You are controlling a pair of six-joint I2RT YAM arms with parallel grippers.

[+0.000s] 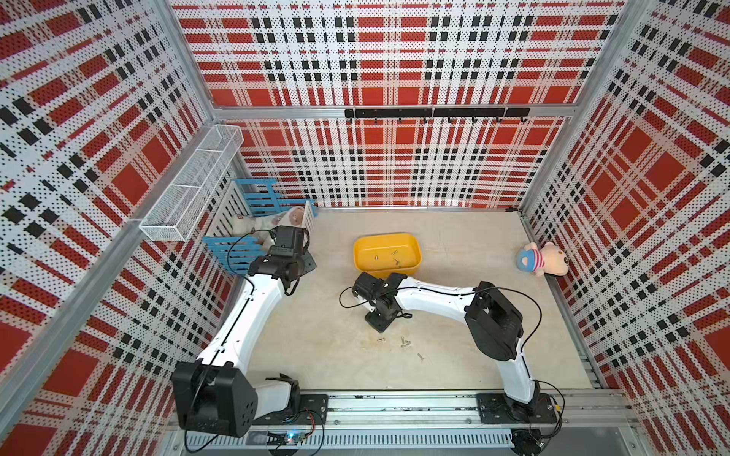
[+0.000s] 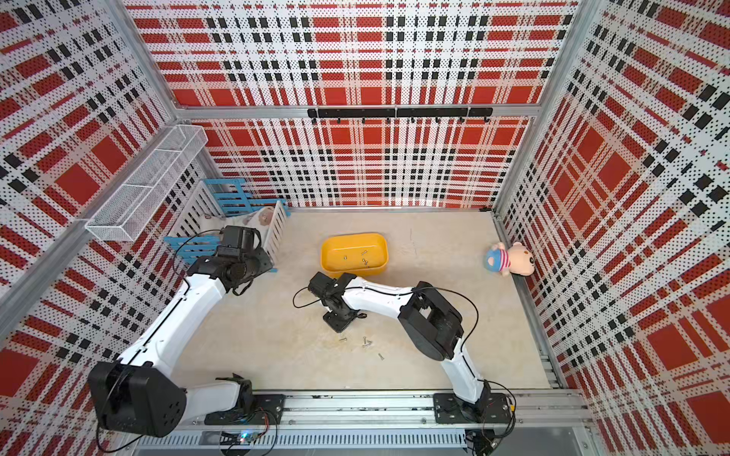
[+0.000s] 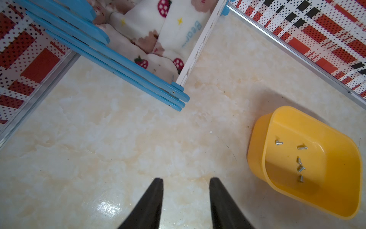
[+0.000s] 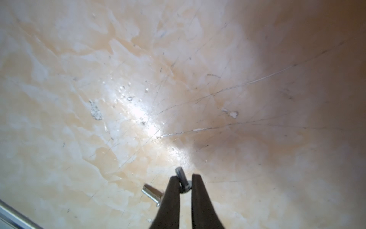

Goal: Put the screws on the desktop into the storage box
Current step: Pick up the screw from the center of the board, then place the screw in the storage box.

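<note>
The yellow storage box (image 1: 358, 248) stands mid-desktop with several screws (image 3: 300, 164) lying inside. Several more screws (image 1: 405, 342) lie loose on the beige desktop (image 1: 454, 335), in front of the box. My right gripper (image 4: 185, 176) points straight down just behind them. Its jaws are shut on one screw (image 4: 182, 178), pinched at the head, right at the surface. Another screw (image 4: 151, 193) lies beside one finger. My left gripper (image 3: 186, 179) hovers open and empty over bare desktop, between the crate and the box.
A blue-and-white slatted crate (image 1: 253, 221) holding plush cloth sits at the back left, with a white wire-mesh basket (image 1: 189, 185) on the wall above it. A plush toy (image 1: 543, 258) lies against the right wall. The arm bases stand on the front rail.
</note>
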